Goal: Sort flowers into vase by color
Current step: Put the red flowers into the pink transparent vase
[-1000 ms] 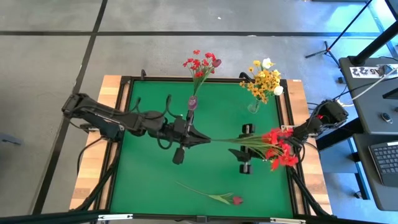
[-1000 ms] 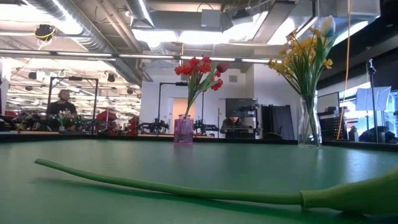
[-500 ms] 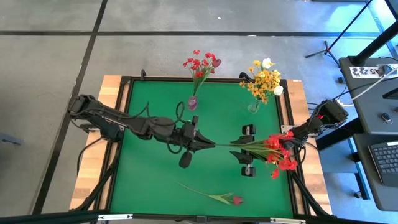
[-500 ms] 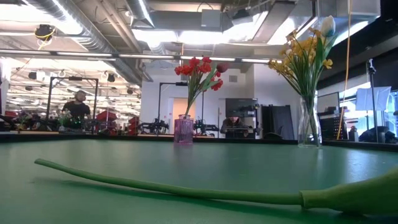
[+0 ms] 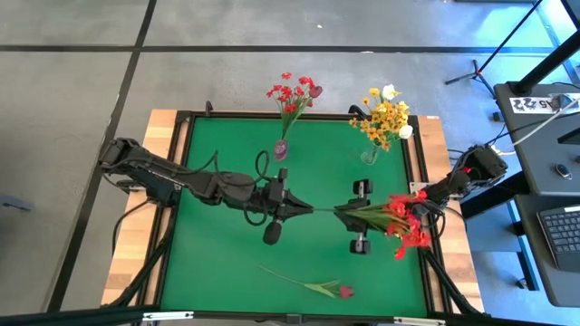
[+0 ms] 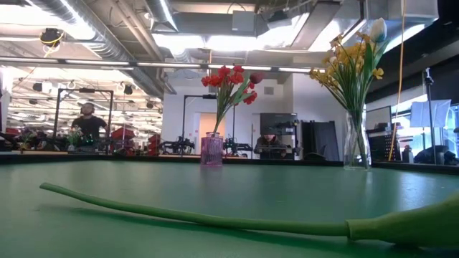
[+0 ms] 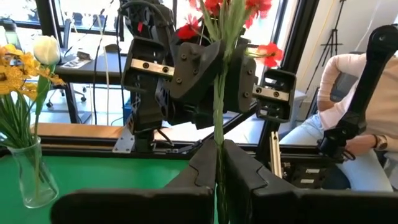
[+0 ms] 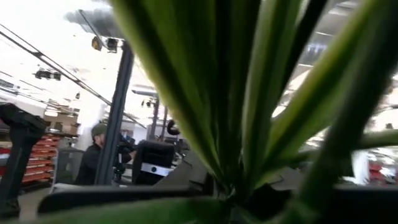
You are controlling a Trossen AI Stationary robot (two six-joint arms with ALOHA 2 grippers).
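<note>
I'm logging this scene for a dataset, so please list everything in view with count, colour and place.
Table with green mat: one, green in a dark frame, centre.
Small purple glass vase: one, far middle of the mat, holding red blossom stems.
Clear glass vase: one, far right of the mat, holding yellow-orange blossoms with white buds.
Bunch of red-blossomed green stems: one, held between both grippers above the mat's right half.
Single dark red bud on a green stem: one, lying on the near middle of the mat.
Person seated: one, pale sleeve, beyond the table in the left wrist view.
Left gripper: dark, mid-table, shut on the bunch's stem tips.
Right gripper: dark, right of centre, around the bunch.
</note>
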